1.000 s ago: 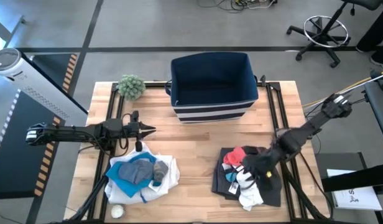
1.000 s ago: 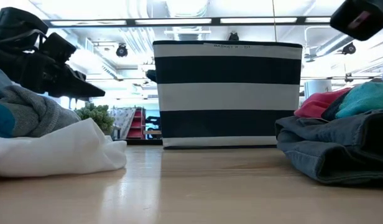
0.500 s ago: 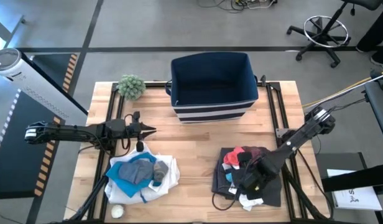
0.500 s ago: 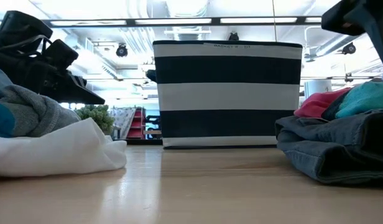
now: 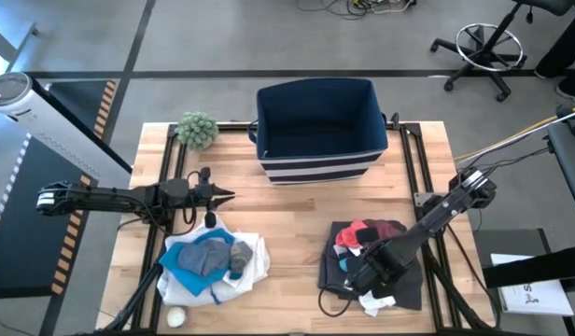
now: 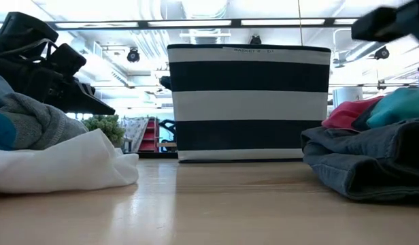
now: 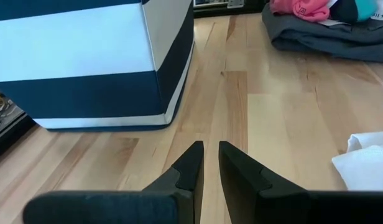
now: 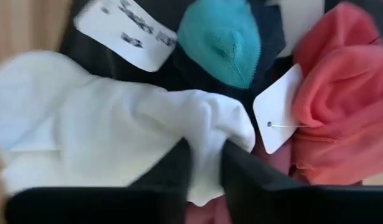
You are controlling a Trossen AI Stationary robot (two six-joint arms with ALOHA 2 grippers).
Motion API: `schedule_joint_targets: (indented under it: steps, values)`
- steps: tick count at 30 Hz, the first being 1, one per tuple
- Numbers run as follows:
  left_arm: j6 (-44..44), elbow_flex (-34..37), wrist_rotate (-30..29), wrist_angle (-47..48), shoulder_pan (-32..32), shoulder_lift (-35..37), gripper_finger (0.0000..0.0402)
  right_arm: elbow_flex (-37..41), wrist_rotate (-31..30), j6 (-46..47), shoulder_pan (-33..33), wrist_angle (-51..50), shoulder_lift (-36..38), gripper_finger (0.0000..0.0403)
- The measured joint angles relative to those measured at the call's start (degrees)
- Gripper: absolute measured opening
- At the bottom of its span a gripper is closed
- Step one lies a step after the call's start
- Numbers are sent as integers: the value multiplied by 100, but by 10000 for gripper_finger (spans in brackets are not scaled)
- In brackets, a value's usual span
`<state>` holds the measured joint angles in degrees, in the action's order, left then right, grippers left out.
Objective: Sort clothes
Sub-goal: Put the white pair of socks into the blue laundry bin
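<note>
While my right gripper (image 8: 204,163) pinches the small white cloth (image 8: 104,124) to separate it, the left gripper (image 7: 210,163) waits, fingers together.

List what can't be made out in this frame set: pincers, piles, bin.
- Right pincer: high view, arm covers its tips over the right-hand pile; right wrist view blurred, so a grip on the white piece is unclear.
- Bin floor: dark in the high view; low view shows only its striped wall.
- Tag print: blurred.
- Left-hand pile: cut off by the low view's edge, only a white corner in the left wrist view.
- Left pincer: nearly shut, empty.
</note>
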<state>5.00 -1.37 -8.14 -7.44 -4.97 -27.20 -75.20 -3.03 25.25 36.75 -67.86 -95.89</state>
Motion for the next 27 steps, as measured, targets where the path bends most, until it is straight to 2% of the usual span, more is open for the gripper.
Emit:
schedule_joint_targets:
  steps: [2,9,13,18,27]
  values:
    - [-15,-2,-2,-4,0,0,37,-100,-1,-9,13,-37,141,12]
    - [-18,-2,0,-22,0,7,37,-485,-31,-46,11,-109,715,5]
    - [-112,-1,2,-29,0,7,37,-736,-439,-211,3,-132,1057,5]
    - [-120,-2,7,-65,0,7,38,-1163,-1668,-490,-88,-138,1440,3]
    - [-110,-2,19,-370,0,7,37,-1760,-4645,-1259,-808,59,1936,3]
